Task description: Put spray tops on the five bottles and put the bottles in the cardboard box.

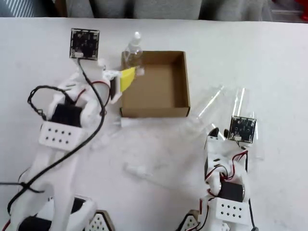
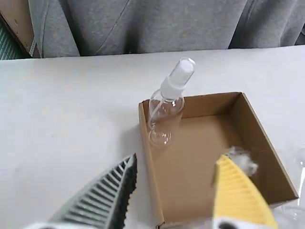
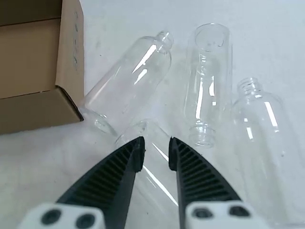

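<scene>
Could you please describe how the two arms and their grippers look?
The left arm and right arm are white plastic with black motors and red and black cables. The left gripper has one grey and one yellow ribbed jaw; the right gripper has two black ribbed jaws.

a bottle (image 1: 132, 52) leans at the box's (image 1: 179, 109) far-left corner; loose bottles (image 1: 210, 106) lie right of it.

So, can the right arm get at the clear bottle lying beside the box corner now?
Probably yes. The right gripper is close by, and the bottle lies with nothing on top. The cardboard box wall and the other clear bottle beside it might crowd the gripper.
</scene>
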Tool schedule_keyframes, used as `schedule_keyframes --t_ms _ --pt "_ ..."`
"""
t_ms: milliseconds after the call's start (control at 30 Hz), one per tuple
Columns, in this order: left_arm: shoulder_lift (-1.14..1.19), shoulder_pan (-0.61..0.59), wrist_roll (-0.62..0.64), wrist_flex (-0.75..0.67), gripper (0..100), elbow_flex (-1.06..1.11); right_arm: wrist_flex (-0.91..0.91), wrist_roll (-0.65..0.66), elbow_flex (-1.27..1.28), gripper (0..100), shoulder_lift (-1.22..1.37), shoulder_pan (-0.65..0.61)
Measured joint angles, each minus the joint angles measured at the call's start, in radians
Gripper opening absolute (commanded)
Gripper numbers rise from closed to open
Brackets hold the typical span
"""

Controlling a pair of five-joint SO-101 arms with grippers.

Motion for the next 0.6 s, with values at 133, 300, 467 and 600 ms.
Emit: schedule_keyframes --t_ms 133,300,467,600 --pt "-0.080 -0.002 0.000 0.100 8 0.003 0.000 0.000 0.000 6.7 0.000 0.000" --pt "-0.146 -0.068 0.000 0.203 5 0.032 0.000 0.008 0.000 6.7 0.000 0.000" --pt "-0.210 -0.164 0.000 0.239 2 0.212 0.000 0.008 0.000 6.7 0.000 0.000" --pt "-0.269 -0.198 0.000 0.138 2 0.436 0.000 0.008 0.000 6.7 0.000 0.000"
